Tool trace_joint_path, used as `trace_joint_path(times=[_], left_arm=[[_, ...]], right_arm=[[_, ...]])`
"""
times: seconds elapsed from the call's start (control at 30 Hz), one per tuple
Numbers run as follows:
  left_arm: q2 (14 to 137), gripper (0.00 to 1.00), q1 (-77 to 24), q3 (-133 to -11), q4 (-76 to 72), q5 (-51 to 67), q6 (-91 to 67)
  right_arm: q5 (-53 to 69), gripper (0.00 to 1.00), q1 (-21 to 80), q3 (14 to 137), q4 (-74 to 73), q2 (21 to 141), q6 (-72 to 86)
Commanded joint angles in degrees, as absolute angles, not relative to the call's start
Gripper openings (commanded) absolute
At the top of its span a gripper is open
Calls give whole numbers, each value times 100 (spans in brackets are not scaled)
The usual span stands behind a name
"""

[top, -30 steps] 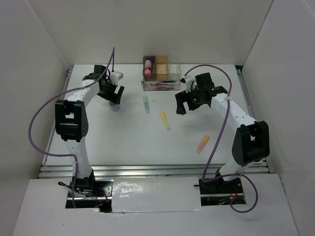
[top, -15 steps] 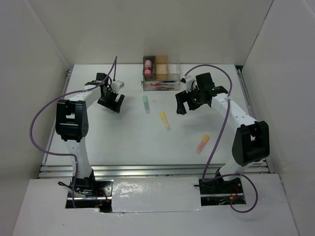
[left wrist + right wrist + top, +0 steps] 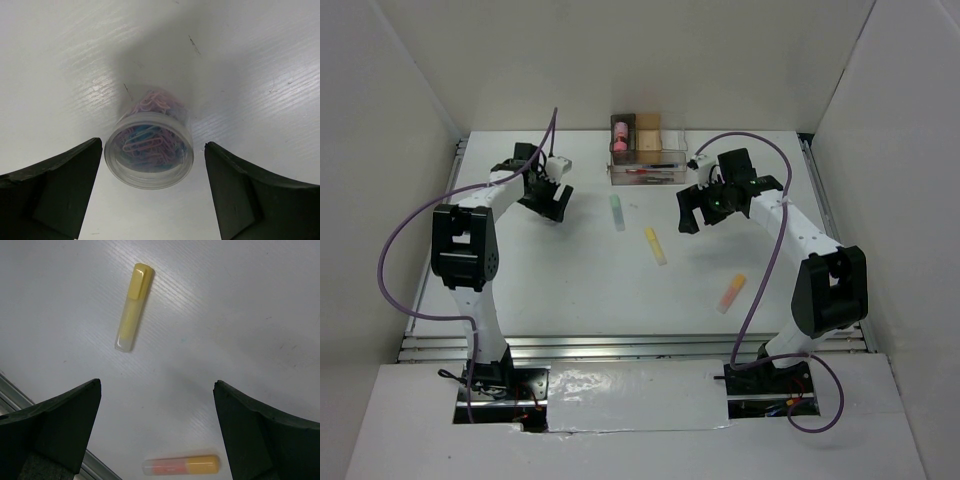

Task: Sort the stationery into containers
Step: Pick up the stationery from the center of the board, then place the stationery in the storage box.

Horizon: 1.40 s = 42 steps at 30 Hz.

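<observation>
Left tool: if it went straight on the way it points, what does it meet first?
Likely the clear pot of paper clips, centred ahead of the open left tool. Its jaws look set to pass either side of the pot. Depth is unclear.

Overhead view: from high behind the near edge, facing down and far across the whole desk. Left wrist view: close, straight down past the left hand onto the clip pot. Right wrist view: higher above the desk, sharing the yellow marker and orange marker with the overhead view.
</observation>
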<state>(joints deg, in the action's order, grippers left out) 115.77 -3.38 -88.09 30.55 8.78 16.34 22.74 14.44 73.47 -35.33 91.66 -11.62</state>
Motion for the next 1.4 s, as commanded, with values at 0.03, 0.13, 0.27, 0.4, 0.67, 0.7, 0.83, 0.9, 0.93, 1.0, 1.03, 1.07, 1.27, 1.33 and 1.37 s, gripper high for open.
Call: trace_joint_path(times=[0.03, 0.13, 0.27, 0.4, 0.67, 0.7, 0.83, 0.9, 0.93, 1.0, 1.03, 1.07, 1.27, 1.33, 1.37], left_arm=[[11303, 95, -387, -9009, 2971, 844, 1670], [11303, 94, -395, -9000, 2953, 870, 1670], [11250, 91, -404, -8938, 2883, 861, 1687], [11250, 85, -413, -8982, 2900, 844, 1705], [11224, 61, -439, -9280, 2944, 940, 1714], [11224, 59, -457, -9281, 2953, 967, 1714], [11145, 48, -562, -9650, 2883, 1291, 1635], [11110, 42, -641, -9921, 2717, 1379, 1626], [11092, 41, -755, -10036, 2646, 1397, 1582], [11083, 37, -861, -10290, 2297, 1432, 1538], [11092, 36, -974, -10344, 2103, 1476, 1503], [11100, 33, -1028, -10353, 1831, 1503, 1459], [11390, 30, -1397, -10212, -639, 1661, 1125], [11757, 30, -1520, -10353, -1375, 1583, 907], [11890, 30, -1547, -10432, -1623, 1547, 801]], right_arm=[[2355, 99, 1397, 7330, -3516, 9097, -1178], [2364, 99, 1406, 7330, -3516, 9097, -1169], [2364, 99, 1397, 7313, -3507, 9105, -1187], [2382, 99, 1397, 7313, -3489, 9105, -1187], [2408, 98, 1398, 7269, -3445, 9097, -1195], [2408, 98, 1397, 7260, -3445, 9097, -1204], [2426, 97, 1389, 7225, -3437, 9088, -1195], [2434, 97, 1371, 7190, -3419, 9088, -1213], [2443, 97, 1362, 7181, -3402, 9088, -1204], [2469, 97, 1327, 7154, -3375, 9088, -1195], [2470, 97, 1318, 7146, -3331, 9088, -1178], [2478, 97, 1310, 7128, -3314, 9097, -1169], [2601, 97, 1169, 7128, -3234, 9114, -1037], [2671, 97, 1143, 7128, -3234, 9105, -985], [2689, 97, 1125, 7128, -3234, 9071, -976]])
